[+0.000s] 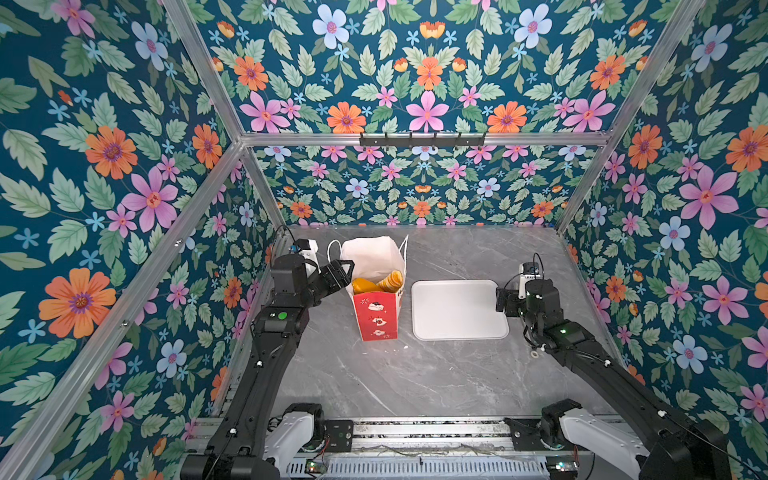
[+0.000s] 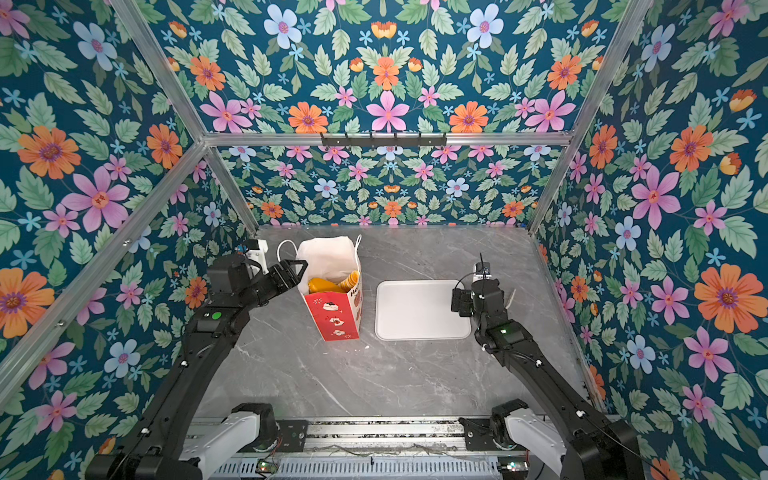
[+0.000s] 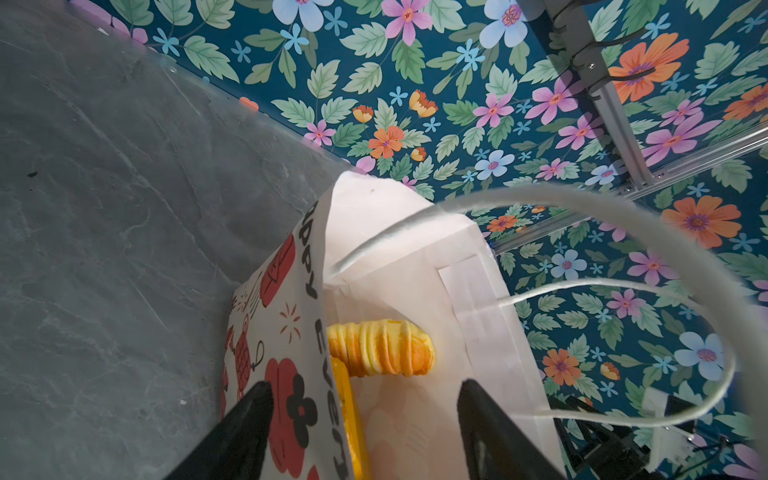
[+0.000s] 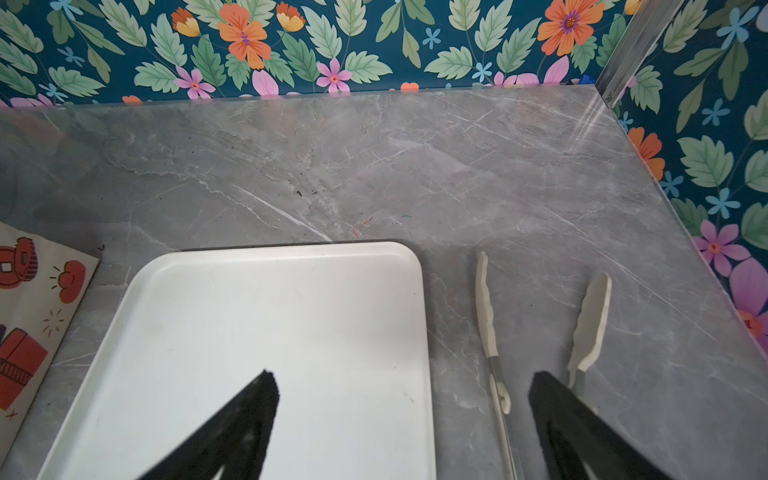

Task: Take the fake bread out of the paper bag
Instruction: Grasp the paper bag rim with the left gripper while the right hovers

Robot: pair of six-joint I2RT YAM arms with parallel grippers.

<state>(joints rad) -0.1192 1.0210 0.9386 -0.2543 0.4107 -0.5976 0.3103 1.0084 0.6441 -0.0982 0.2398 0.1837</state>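
The paper bag (image 1: 376, 316) (image 2: 334, 318) stands upright left of centre, red with white cartoon pictures and white inside. Fake bread shows in its open mouth: a ridged golden loaf (image 1: 392, 280) (image 3: 382, 347) and a smooth orange piece (image 1: 365, 286). My left gripper (image 1: 347, 272) (image 3: 363, 384) is at the bag's left rim, open. Its fingers straddle the printed side wall (image 3: 286, 332), one outside and one inside. A white cord handle (image 3: 582, 203) loops over it. My right gripper (image 1: 500, 301) (image 4: 403, 376) hangs open over the tray's right edge, holding nothing.
A flat white tray (image 1: 457, 309) (image 4: 257, 332) lies right of the bag. White-tipped tongs (image 4: 486, 307) lie on the grey marble table beside the tray's right edge, under my right gripper. Floral walls close in the left, back and right sides.
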